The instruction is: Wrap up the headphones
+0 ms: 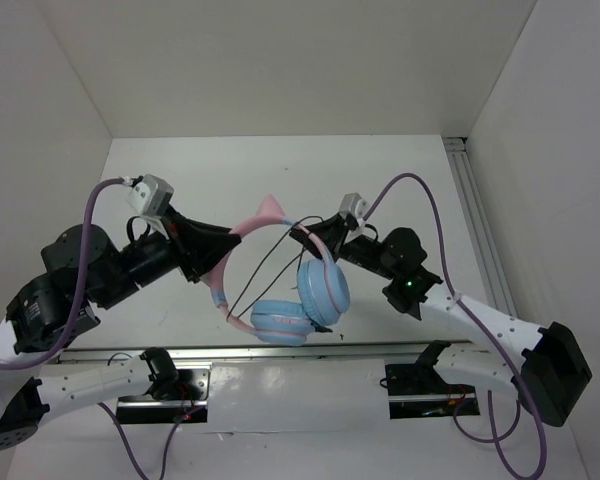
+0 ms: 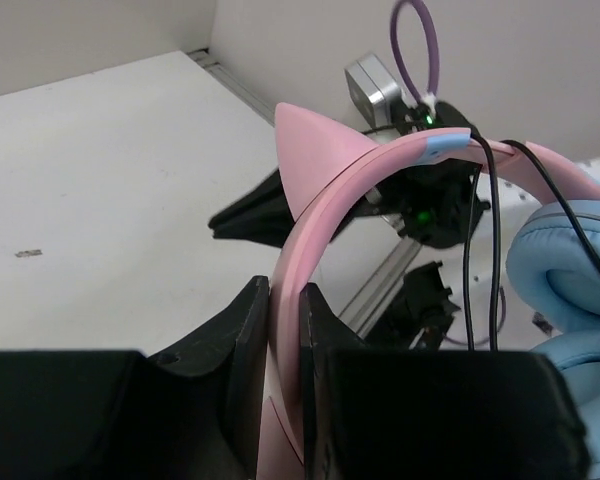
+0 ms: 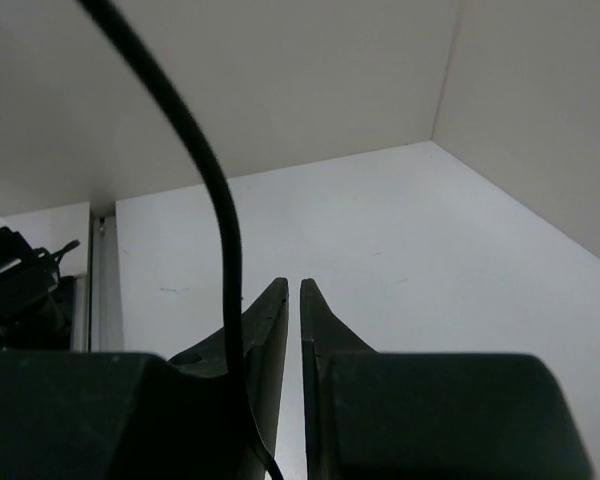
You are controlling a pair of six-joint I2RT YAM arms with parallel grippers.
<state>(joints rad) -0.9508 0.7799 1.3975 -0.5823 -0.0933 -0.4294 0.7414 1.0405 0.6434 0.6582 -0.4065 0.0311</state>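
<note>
Headphones point(image 1: 315, 290) hang in air btwn the arms. Left gripper point(image 2: 285, 300) clamped on pink headband point(image 2: 330, 190). Right gripper point(image 3: 293, 290) near-shut, cord point(image 3: 223, 220) runs beside one finger, not clearly pinched. Risk: cord slips free, loops unwind; headband may swivel in grip.

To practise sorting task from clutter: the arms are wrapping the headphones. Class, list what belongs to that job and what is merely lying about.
Belongs to the job:
headphones, pink headband clamped in the left gripper
thin black cord
right gripper, cord running beside it

Just there:
purple robot cables
metal rail
white table
</note>
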